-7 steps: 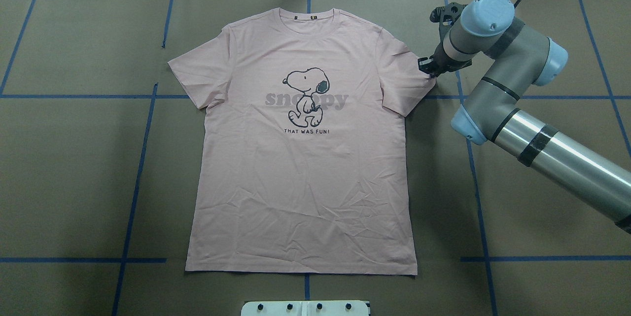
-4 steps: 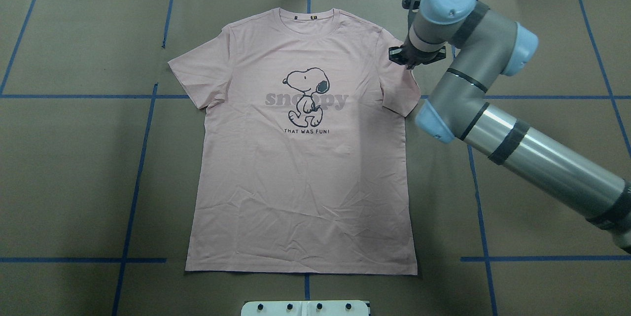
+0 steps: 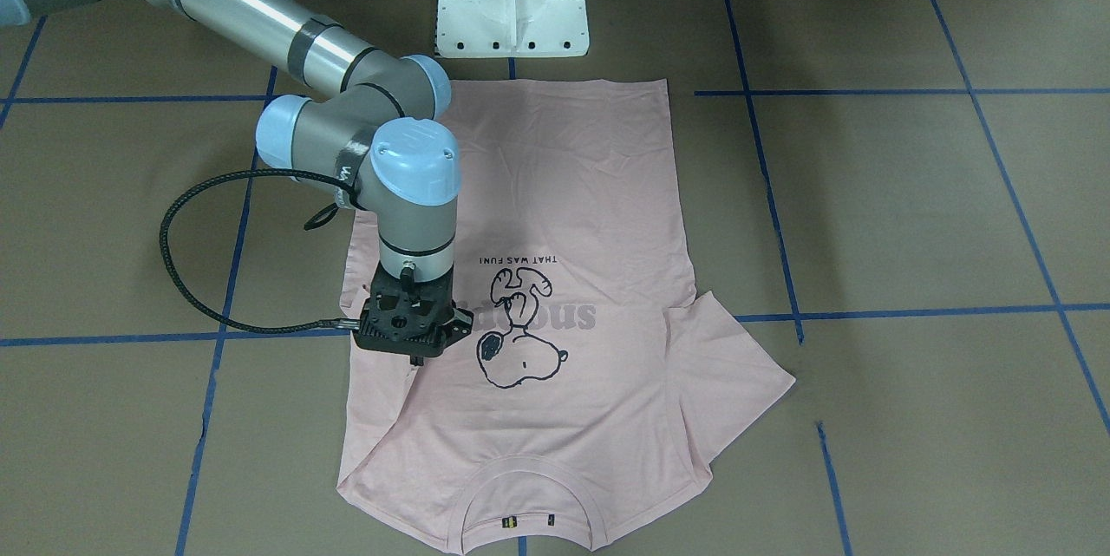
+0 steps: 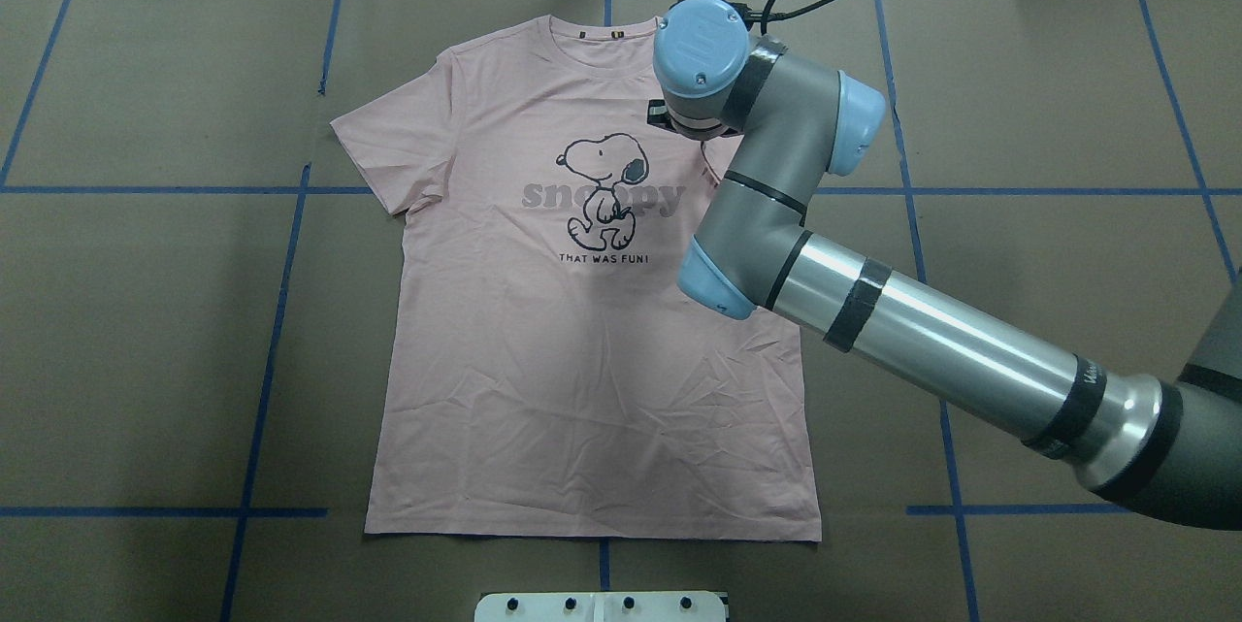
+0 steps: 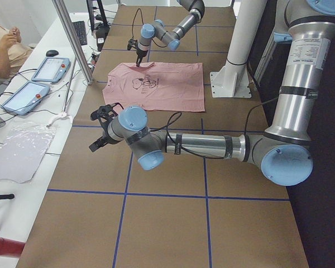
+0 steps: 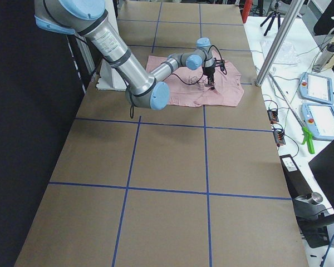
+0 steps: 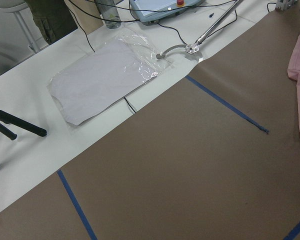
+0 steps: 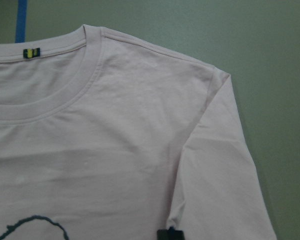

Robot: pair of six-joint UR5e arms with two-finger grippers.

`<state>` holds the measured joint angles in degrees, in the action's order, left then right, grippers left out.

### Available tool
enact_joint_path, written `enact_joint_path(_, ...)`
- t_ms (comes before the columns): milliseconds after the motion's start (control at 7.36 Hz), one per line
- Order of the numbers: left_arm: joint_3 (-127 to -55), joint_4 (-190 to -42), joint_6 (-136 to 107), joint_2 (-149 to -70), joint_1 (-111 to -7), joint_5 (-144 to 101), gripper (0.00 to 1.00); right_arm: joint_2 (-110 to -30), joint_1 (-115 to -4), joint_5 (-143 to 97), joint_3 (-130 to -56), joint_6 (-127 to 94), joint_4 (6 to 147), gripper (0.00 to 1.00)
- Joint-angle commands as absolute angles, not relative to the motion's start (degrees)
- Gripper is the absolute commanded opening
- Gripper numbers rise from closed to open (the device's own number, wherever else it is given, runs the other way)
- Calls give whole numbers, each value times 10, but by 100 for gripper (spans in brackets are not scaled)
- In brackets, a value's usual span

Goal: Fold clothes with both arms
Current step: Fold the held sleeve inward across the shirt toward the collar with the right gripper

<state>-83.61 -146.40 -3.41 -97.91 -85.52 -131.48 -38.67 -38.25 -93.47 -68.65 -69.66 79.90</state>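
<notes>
T-shirt (image 4: 582,360) sleeve (image 8: 215,165) being pinched by right gripper (image 3: 419,359).
Left gripper (image 5: 100,131) is being held over the table's (image 4: 146,311) left end, fingers wide open; T-shirt is being spread flat mid-table, collar toward far edge; right gripper is being clamped on sleeve.

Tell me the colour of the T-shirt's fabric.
The T-shirt is pale pink, clearest in the overhead exterior view.

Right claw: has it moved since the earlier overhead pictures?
Yes. The right claw moved left in the overhead view, toward the Snoopy print on the T-shirt.
</notes>
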Motion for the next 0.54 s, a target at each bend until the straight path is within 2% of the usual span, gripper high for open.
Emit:
enact_joint_path(0,-834,-1463,-34,-979,-855,-1315,100,-374,-379,-925,-668,-706,789,2)
enact_joint_path(136,-833,-1463,-34,-980,-854,-1315,100,-374,-379,-925,-664,-706,790,99)
enact_joint_path(408,-829,-1457,-34,-980,-853,-1314,100,-357,-402,-956,-667,-673,794,100)
